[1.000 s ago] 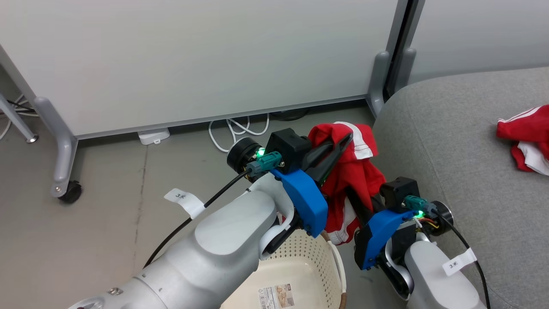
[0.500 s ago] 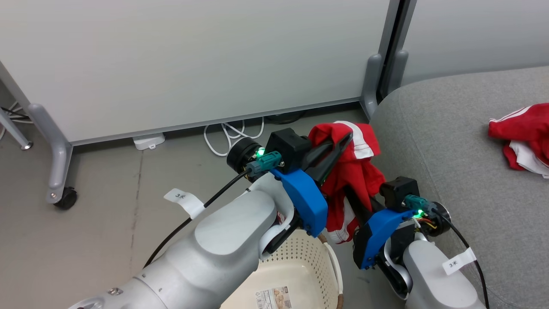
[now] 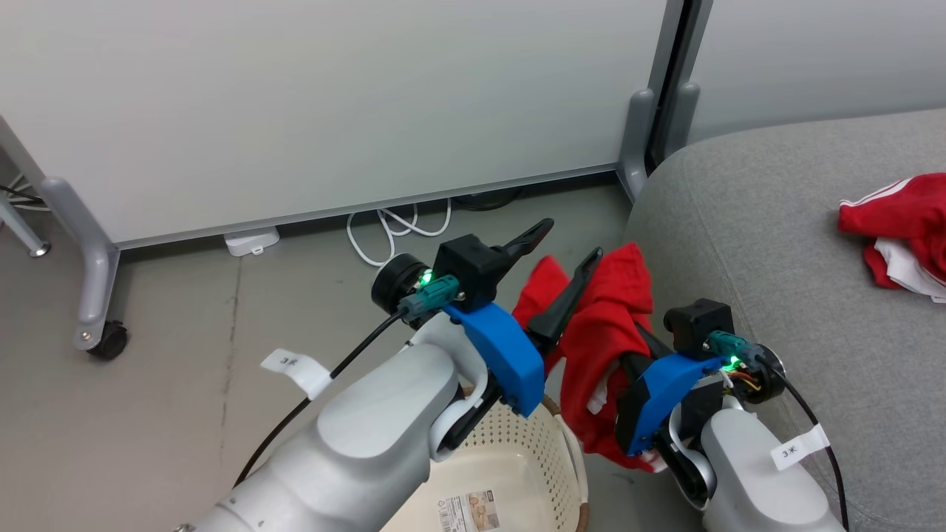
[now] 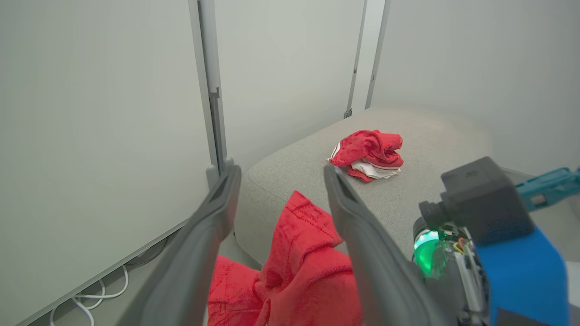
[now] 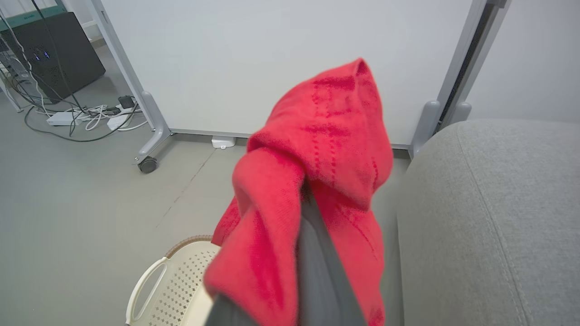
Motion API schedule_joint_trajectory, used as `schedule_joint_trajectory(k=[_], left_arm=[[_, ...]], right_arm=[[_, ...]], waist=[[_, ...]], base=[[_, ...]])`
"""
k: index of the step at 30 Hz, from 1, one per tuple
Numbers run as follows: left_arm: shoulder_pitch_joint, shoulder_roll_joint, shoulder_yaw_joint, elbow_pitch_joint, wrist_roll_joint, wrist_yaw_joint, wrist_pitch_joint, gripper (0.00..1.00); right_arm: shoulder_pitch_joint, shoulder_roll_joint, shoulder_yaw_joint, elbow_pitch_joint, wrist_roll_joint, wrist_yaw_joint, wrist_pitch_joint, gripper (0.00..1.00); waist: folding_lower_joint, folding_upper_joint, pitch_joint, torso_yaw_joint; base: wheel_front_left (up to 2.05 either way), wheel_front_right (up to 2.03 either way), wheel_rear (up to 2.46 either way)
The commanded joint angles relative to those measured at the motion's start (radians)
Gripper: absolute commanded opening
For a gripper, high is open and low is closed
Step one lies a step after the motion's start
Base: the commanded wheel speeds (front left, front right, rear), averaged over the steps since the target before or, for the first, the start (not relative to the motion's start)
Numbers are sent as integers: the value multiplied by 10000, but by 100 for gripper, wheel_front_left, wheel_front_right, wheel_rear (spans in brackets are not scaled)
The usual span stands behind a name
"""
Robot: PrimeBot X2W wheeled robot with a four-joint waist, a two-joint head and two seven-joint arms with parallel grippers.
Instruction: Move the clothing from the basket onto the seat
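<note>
— What is the largest thing here?
— The grey seat [image 3: 776,244] on the right of the head view. One red garment [image 3: 898,222] lies crumpled at its far right. Its rounded edge is near the basket [image 3: 517,451] at bottom centre, on open floor [image 3: 148,384].
— And the other piece?
— The second red garment [image 3: 613,310] hangs mid-frame over the right gripper [image 5: 315,262], whose jaws are clamped on it. The left gripper [image 3: 570,239] has its jaws apart, gripping nothing. The cloth looks light and limp, so a bunched fold is best to pinch. It must lift clear of the seat's edge.

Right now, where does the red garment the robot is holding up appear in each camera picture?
Head view: red garment, just right of centre.
Left wrist view: red garment, bottom centre.
Right wrist view: red garment, centre, large.
Shared landmark: grey seat.
</note>
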Motion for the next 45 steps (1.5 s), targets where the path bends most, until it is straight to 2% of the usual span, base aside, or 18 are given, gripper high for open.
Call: schedule_joint_trajectory(k=[1, 6, 7, 8, 12, 13, 19, 27, 40, 45], left_arm=[[266, 194, 244, -188, 223, 61, -46, 100], [1482, 838, 1640, -1441, 1076, 216, -43, 100], [1482, 838, 1640, -1441, 1076, 216, -43, 100], [2116, 1147, 2167, -1929, 1553, 258, -39, 100], [3338, 1520, 3377, -2889, 2403, 330, -39, 100], [3338, 1520, 3377, -2889, 2403, 330, -39, 100], [5251, 1762, 5296, -4102, 3598, 402, -39, 100], [7132, 1387, 7329, -4887, 4452, 305, -38, 100], [7907, 1146, 8297, -4476, 5471, -80, -39, 100], [7783, 1122, 8349, -4297, 5670, -183, -39, 100]], right_arm=[[-147, -15, -48, 6, -60, 5, -72, 0], [-216, -15, -88, -121, -75, 5, -119, 0], [-216, -15, -88, -121, -75, 5, -119, 0], [-231, -16, -96, -209, 53, 5, -110, 0], [-289, -13, -115, -415, 145, 5, -128, 0], [-289, -13, -115, -415, 145, 5, -128, 0], [-309, -15, -52, -838, 157, 5, -166, 0], [-178, -12, 101, -1349, 489, 5, -112, 0], [116, -9, 17, -1533, 664, 5, -198, 0], [245, -9, -208, -1555, 613, 5, -316, 0]], waist=[[0, 0, 28, -41], [0, 0, 134, -317], [0, 0, 134, -317], [0, 0, 196, -487], [0, 0, 316, -852], [0, 0, 316, -852], [0, 0, 536, -1554], [0, 0, 696, -2713], [0, 0, 921, -4534], [0, 0, 1051, -4803]], base=[[0, 0, 0], [0, 0, 0], [0, 0, 0], [0, 0, 0], [0, 0, 0], [0, 0, 0], [0, 0, 0], [0, 0, 0], [0, 0, 0], [0, 0, 0]])
